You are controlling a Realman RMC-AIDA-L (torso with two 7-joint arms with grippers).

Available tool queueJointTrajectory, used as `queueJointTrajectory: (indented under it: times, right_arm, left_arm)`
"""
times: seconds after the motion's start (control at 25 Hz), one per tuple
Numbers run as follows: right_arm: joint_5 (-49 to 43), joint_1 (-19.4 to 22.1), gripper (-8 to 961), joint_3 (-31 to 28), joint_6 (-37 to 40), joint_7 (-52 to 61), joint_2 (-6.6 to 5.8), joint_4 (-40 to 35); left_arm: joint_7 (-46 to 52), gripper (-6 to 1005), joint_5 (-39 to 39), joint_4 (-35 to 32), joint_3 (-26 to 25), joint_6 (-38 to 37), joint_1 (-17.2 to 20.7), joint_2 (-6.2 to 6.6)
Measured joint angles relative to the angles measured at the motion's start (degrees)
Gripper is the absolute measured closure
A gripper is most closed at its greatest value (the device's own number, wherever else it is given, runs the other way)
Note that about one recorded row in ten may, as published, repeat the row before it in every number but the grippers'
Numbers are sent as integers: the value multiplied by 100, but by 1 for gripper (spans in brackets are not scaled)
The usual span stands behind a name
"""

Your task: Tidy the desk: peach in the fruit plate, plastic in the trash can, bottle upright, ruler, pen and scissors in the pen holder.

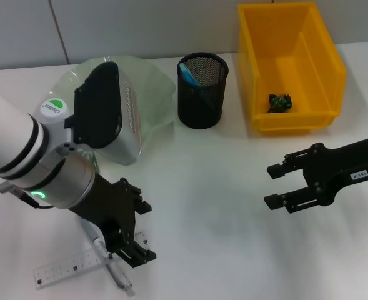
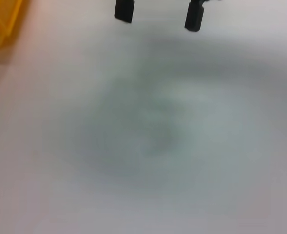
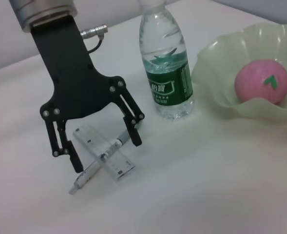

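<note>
Office-style desk in a test setup: plain white tabletop (image 1: pixel 221 187), grey panel wall (image 1: pixel 140 25) behind, mesh pen holder (image 1: pixel 202 89), yellow storage bin (image 1: pixel 291 65), clear ruler (image 1: pixel 68 267).

The table (image 1: pixel 221 187) is plain white. On it stands a bright yellow plastic bin (image 1: pixel 291 65) with a dark green crumpled scrap (image 1: pixel 280 102) inside, and a black wire-mesh pen holder (image 1: pixel 202 90) showing something light blue (image 1: pixel 188 73). The pale green, translucent scalloped plate (image 3: pixel 248 73) carries a pink round peach (image 3: pixel 261 81) with a small green mark. The clear plastic bottle (image 3: pixel 165 68) wears a green label with white lettering. A clear ruler (image 3: pixel 104 152) with dark tick marks lies over a white pen (image 3: pixel 95 165). Both pincers, left (image 3: pixel 105 152) and right (image 1: pixel 272 185), are matte black.
</note>
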State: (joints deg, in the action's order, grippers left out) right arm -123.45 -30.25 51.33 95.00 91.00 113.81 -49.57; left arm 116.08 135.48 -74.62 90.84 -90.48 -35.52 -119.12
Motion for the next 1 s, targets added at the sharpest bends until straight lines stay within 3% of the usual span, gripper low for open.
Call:
queueJointTrajectory:
  times: [0.6, 1.0]
  right_arm:
    - [-19, 5, 258, -23, -44, 33, 9, 1]
    - [-70, 20, 257, -52, -43, 41, 2, 1]
  left_arm:
    - [99, 187, 133, 18, 606, 681, 277, 11]
    - [184, 189, 270, 34, 754, 849, 347, 2]
